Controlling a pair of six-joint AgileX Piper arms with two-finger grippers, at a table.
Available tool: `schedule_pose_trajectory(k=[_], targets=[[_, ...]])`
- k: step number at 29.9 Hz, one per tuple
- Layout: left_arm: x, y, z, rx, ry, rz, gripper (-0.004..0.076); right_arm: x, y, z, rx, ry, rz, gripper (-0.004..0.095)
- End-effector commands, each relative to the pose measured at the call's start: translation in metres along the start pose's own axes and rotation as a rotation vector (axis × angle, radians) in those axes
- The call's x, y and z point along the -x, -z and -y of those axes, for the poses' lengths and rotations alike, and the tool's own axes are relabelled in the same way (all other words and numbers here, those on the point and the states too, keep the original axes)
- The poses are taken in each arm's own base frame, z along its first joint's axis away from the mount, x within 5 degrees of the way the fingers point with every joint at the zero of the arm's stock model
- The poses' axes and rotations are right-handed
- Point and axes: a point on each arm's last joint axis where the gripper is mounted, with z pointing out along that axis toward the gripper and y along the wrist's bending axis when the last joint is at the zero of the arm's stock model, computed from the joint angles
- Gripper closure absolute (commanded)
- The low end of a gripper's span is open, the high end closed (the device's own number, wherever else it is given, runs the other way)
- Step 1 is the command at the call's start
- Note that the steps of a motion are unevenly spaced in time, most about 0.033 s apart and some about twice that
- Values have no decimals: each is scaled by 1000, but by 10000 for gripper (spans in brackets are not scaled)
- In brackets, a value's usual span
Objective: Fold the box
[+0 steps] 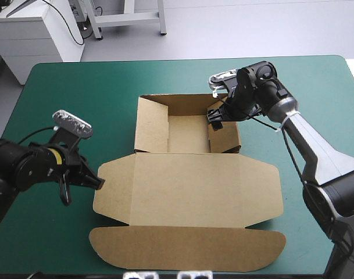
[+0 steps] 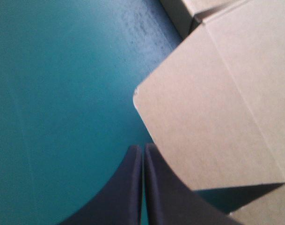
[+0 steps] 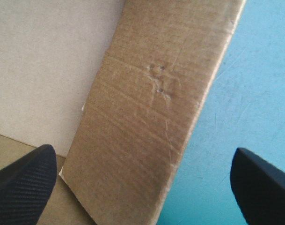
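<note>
A: The box (image 1: 165, 174) sits mid-table — tray (image 1: 187, 132) walls raised at the far side, lid (image 1: 211, 197) flat toward the near edge.
B: The right gripper (image 1: 215, 119) is spread wide, straddling the tray's right wall (image 3: 151, 117).
A: The left gripper (image 1: 99, 183) is pinched closed on nothing, tip beside the lid's left flap (image 2: 203, 117).
B: Risky — push that wall with nothing bracing the tray and the whole box could slide, or the wall spring loose.

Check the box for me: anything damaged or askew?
Only minor wear: the right wall of the box, standing between the open fingers of the right gripper, shows a few small dents and scratches on its face. Nothing else stands out.
</note>
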Motion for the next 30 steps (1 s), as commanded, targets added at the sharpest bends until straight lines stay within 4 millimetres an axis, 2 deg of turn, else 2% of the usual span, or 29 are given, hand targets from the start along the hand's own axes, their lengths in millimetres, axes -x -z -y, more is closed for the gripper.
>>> schedule_pose_trajectory(k=[1,4,9,12,15,16,22,27,30], targets=[[-30,4,5,-8,57,-41,729,6,15,2,-11,5,66,-19],[-56,-7,10,-11,108,-90,729,10,-2,1,-10,5,50,-19],[-90,-22,16,-11,143,-94,729,16,-30,1,-11,3,43,-18],[-106,-29,18,-10,146,-101,729,17,-39,0,-3,-3,30,39],[-118,-33,20,-8,147,-110,729,17,-46,1,-5,-2,16,196],[-121,-33,20,-8,152,-110,729,17,-48,1,-11,1,13,281],[-126,-27,21,-10,159,-76,729,20,-45,5,-56,22,39,930],[-126,-26,21,-12,160,-57,729,28,-33,17,-148,47,88,928],[-125,-26,21,-8,155,-53,730,35,-22,35,-218,44,139,926]])
